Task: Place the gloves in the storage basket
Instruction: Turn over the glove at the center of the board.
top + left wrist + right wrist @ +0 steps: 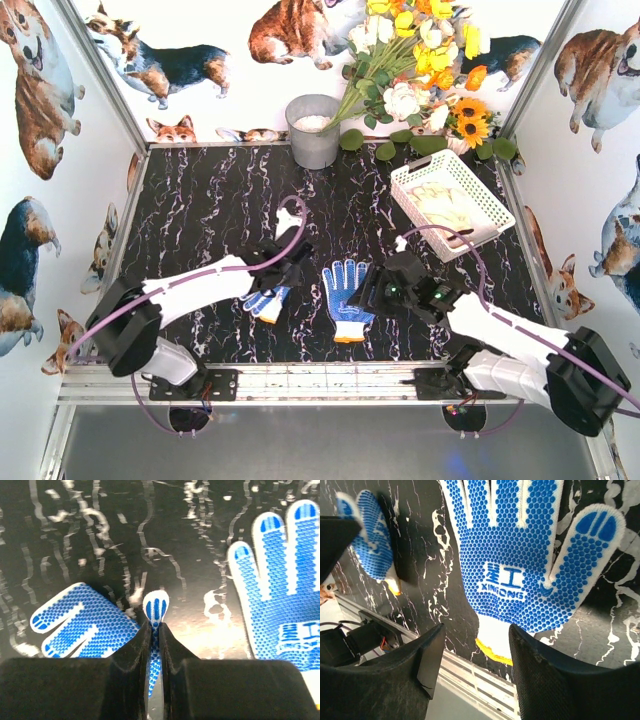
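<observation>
**Left gripper (155,626) has a catch: job partly done**

Nearest, its jaws are pressed together on one finger of a crumpled blue-dotted white knit glove (85,625). That glove lies on the black marble-patterned table (210,200), close to the near edge.

Just beside it to the right lies a flat blue-dotted white knit glove (347,295) with an orange cuff, dotted side up, its fingers pointing away from the arms. The right gripper (476,630) hangs low over the right side of that glove's palm with its jaws spread, holding nothing. Whether the pads touch the fabric cannot be told.

Farther back on the right stands the white plastic lattice storage basket (490,195), set at an angle, with cream and yellowish gloves (440,205) already inside. Against the back wall are a grey metal bucket (313,130) and a bunch of artificial flowers (420,60).

By this layout the task looks well along but unfinished. Some gloves are stowed, while the two dotted ones are on the table, well apart from the basket, and each must be lifted and carried across.
</observation>
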### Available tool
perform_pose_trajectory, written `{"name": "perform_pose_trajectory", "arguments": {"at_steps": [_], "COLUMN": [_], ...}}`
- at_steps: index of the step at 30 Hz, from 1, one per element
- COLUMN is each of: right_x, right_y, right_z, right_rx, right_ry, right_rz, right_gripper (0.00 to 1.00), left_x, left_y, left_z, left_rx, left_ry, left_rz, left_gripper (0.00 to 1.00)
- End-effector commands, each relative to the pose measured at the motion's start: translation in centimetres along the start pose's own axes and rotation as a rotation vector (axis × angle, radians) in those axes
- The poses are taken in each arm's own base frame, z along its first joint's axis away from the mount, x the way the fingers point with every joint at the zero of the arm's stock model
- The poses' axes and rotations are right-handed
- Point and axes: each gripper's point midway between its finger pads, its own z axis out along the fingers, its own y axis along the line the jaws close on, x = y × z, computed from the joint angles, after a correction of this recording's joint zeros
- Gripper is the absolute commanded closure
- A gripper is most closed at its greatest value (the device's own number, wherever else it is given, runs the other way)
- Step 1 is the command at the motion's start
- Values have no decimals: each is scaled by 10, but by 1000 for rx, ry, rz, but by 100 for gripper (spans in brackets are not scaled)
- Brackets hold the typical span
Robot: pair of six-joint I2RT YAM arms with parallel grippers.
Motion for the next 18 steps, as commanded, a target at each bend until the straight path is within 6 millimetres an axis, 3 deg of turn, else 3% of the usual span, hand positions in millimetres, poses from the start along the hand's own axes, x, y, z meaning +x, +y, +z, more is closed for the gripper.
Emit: {"name": "perform_pose_trajectory", "arguments": {"at_steps": [1,2,4,6,8,13,18], "right_x": [-11,-12,-12,-12,-13,-12,-5], "right_y": [2,0,-1,-2,2,29,69], "right_z": [-8,-10,-14,-18,-20,-19,-5], "right_rx": [-21,-15,-8,0,-11,-70,-76], "right_ry": [-88,-95,-103,-102,-102,-92,-52], "right_rz": [5,4,-6,-21,-45,-166,-361], "right_gripper": [43,43,43,43,43,44,46], "left_x": [-9,-9,-14,-21,-29,-23,7], "left_y": [-55,-61,-64,-57,-46,-1,52], "left_z": [7,8,6,0,-11,-21,-4], "left_rx": [194,219,236,220,206,159,138], "left_ry": [-7,-6,-24,-57,-88,-82,14], "left_rz": [-61,-60,-66,-67,-75,-134,-254], "left_gripper": [94,89,68,51,42,34,33]}}
